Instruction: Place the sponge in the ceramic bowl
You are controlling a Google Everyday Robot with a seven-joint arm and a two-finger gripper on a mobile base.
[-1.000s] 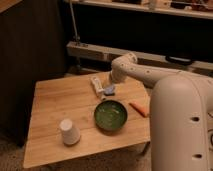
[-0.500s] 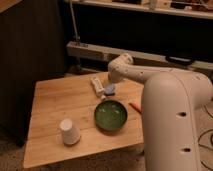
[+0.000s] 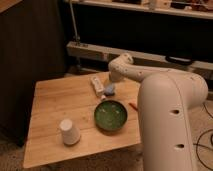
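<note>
The sponge [image 3: 109, 89] sits on the bench [image 3: 55, 102] just past the ceramic bowl [image 3: 110, 116], not in it, right beside a white tube [image 3: 97, 85]. The gripper [image 3: 113, 81] is right on top of the sponge, and honestly can't tell if it's open or clamped. The arm's bulky body [image 3: 167, 120] hides most of an orange stick [image 3: 133, 105].

The table [image 3: 55, 105] before me is pale wood. A white cup [image 3: 69, 131] stands upside down on its near left part, well apart from the rest. A white tube [image 3: 97, 84] lies at the far middle, just left of where my gripper [image 3: 112, 80] hangs low over the far side. An orange stick [image 3: 133, 105] shows at the right edge, partly hidden. A dark cabinet [image 3: 30, 45] stands to the left, a grey rail [image 3: 90, 50] runs behind, and a cable [image 3: 202, 145] lies on the floor at right.
</note>
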